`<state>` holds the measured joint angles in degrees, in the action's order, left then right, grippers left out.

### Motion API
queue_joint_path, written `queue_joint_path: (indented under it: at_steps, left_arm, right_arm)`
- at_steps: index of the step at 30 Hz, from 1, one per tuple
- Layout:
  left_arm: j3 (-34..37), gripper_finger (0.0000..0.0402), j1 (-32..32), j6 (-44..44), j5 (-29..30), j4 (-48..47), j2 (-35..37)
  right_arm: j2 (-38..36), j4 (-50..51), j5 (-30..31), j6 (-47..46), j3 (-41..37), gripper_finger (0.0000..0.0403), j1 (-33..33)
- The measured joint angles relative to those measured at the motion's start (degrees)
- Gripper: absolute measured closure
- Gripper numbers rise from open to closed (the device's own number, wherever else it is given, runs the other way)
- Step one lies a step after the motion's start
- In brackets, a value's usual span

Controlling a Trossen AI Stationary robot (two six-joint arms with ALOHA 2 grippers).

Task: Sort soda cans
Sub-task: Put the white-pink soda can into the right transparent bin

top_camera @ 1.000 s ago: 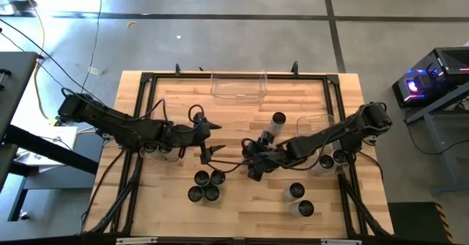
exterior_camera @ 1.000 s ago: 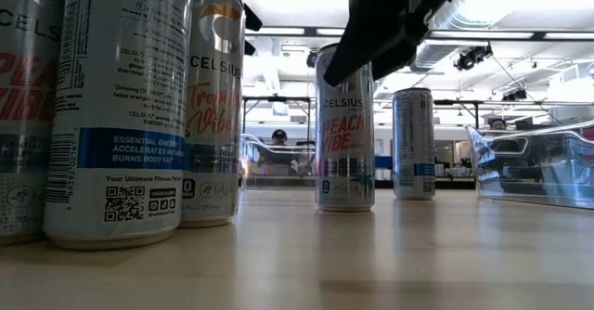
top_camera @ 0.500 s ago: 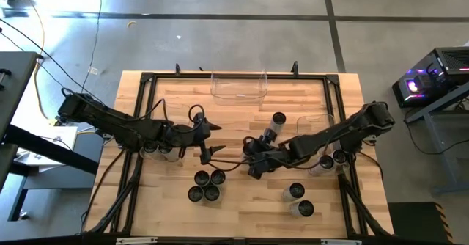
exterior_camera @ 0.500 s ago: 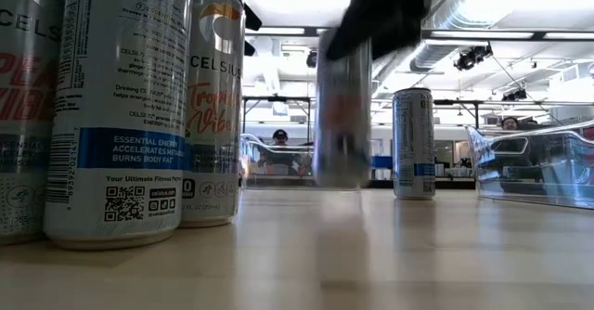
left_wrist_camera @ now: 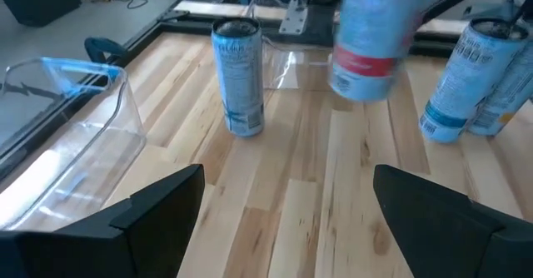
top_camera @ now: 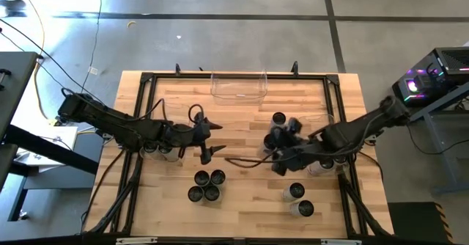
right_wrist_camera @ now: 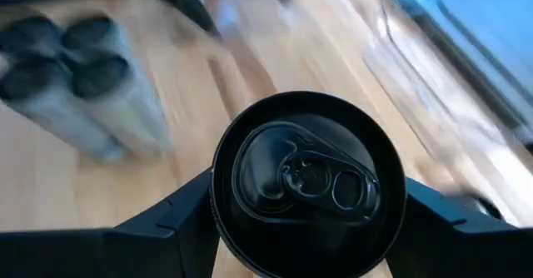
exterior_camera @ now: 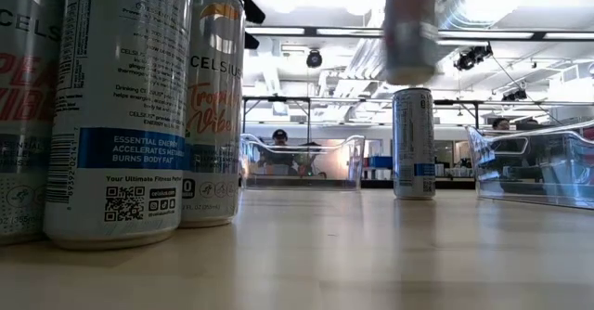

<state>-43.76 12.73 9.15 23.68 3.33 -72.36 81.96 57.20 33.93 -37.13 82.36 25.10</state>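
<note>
Right claw [right_wrist_camera: 304,228] pinches a Celsius can [right_wrist_camera: 306,182] lifted clear of the counter [top_camera: 242,128] near centre-right; keep it upright, clear the standing can [exterior_camera: 413,143], lower slowly into the right bin [exterior_camera: 534,161]; left claw [left_wrist_camera: 283,220] waits spread.

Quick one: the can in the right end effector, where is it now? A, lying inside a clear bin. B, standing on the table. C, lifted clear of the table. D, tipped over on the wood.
C: in the low view the held can hangs above the table, gripped by the right end effector.
</note>
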Motion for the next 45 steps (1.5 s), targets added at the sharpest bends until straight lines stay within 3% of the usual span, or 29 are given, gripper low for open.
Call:
queue_joint_path:
  at_steps: [14,19,29,37,45]
  left_arm:
    - [0.0,0.0057,-0.1,-1.8,0.0,0.9,0.0]
    - [0.0,0.0057,-0.1,-1.9,0.0,0.9,0.0]
    - [0.0,0.0057,-0.1,-2.3,0.1,0.9,0.0]
    - [0.0,0.0057,-0.1,-2.3,0.1,0.8,0.0]
    - [0.0,0.0057,-0.1,-2.3,0.1,0.9,0.0]
  right_arm:
    - [-10.8,32.6,0.3,-21.6,0.4,0.0161,0.3]
    - [-15.1,32.2,0.1,-25.5,-2.9,0.0161,1.5]
    - [-21.7,32.7,-1.2,-38.8,-19.3,0.0161,2.0]
    - [-26.9,32.8,-5.2,-43.1,-27.9,0.0161,2.0]
    - [-27.6,32.5,-8.9,-43.9,-33.1,0.0161,2.1]
